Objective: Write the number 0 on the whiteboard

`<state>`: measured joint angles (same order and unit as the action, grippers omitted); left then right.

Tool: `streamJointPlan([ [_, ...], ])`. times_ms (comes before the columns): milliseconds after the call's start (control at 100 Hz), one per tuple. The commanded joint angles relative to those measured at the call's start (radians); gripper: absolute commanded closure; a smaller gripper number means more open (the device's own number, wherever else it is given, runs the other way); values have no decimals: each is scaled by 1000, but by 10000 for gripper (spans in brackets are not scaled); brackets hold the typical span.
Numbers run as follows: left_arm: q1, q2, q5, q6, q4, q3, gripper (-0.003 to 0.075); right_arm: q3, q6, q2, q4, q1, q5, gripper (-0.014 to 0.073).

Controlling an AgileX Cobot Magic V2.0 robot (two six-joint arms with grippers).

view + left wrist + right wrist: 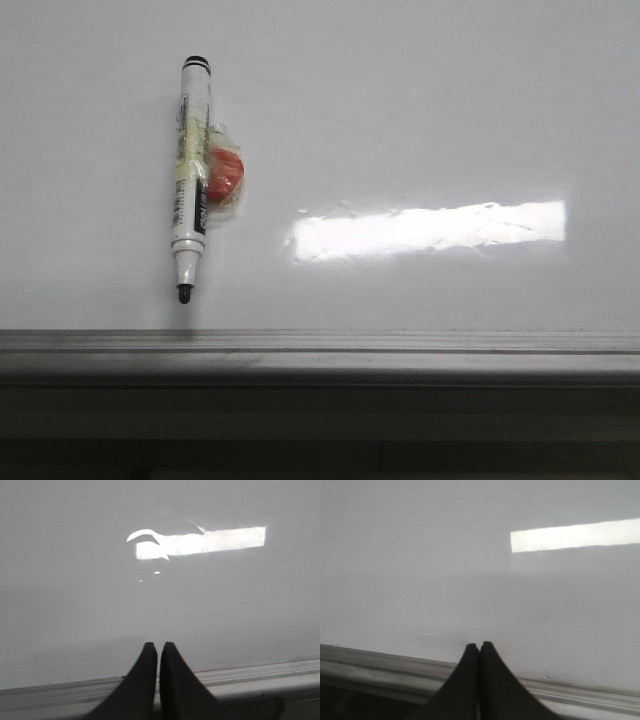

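Presently you have one whiteboard point(420, 110), unmarked, no number 0 drawn on it. One marker point(190, 180) lies on it, uncapped, one red piece point(224, 175) taped beside. Two grippers, left gripper point(158, 647) and right gripper point(479, 646), each closed, holding nothing.

Glossy whiteboard point(420, 110) with a grey metal ledge point(320, 352) along its near edge. A marker point(189, 205) lies at left, uncapped black tip toward the ledge, a red-orange lump point(224, 176) taped against its right side. A bright rectangular glare patch point(430, 230) lies right of the marker.
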<state>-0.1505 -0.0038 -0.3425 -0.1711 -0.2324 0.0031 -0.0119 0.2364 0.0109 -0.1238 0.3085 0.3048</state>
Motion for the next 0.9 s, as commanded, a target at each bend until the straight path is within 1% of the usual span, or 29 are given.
streamJointPlan([
  [0, 2, -28, 55, 11, 6, 34, 740, -13, 0, 18, -7, -7, -90, 662],
  [50, 2, -28, 76, 11, -26, 34, 740, -13, 0, 18, 3, -7, -131, 662],
  [100, 2, -28, 114, 11, -129, 34, 740, -13, 2, 18, 34, -7, -204, 662],
  [160, 2, -28, 159, 11, -390, 32, 740, -13, 2, 18, 109, -7, -305, 662],
  [200, 2, -28, 177, 11, -560, 32, 740, -13, 2, 18, 173, -7, -346, 662],
  [290, 2, -28, 206, 11, -814, 32, 740, -13, 2, 18, 261, -7, -405, 662],
  [360, 2, -28, 230, 11, -939, 32, 740, -13, 2, 18, 320, -7, -444, 662],
  [460, 2, -28, 229, 11, -1048, 29, 740, 5, 4, 18, 449, -7, -463, 662],
  [500, 2, -28, 216, -8, -1046, 18, 740, 18, 4, 18, 473, -7, -474, 662],
  [540, 2, -28, 184, -73, -1029, -8, 740, 40, 4, 18, 473, -7, -464, 662],
  [590, -2, -26, 127, -179, -985, -57, 740, 79, 4, 18, 464, -7, -403, 662],
  [630, -2, -22, 75, -244, -931, -108, 740, 124, -12, 16, 429, -7, -314, 661],
  [660, -2, -8, 43, -256, -884, -144, 740, 159, -26, 11, 392, -7, -242, 660],
  [690, -2, 10, 10, -256, -812, -191, 740, 199, -47, 3, 355, -7, -144, 657],
  [760, 2, 79, -72, -256, -658, -291, 740, 296, -98, -33, 266, -7, 28, 643],
  [830, 2, 183, -171, -256, -509, -392, 740, 385, -142, -84, 214, -7, 135, 605],
  [890, 2, 280, -252, -254, -415, -469, 739, 454, -186, -134, 192, -7, 180, 561],
])
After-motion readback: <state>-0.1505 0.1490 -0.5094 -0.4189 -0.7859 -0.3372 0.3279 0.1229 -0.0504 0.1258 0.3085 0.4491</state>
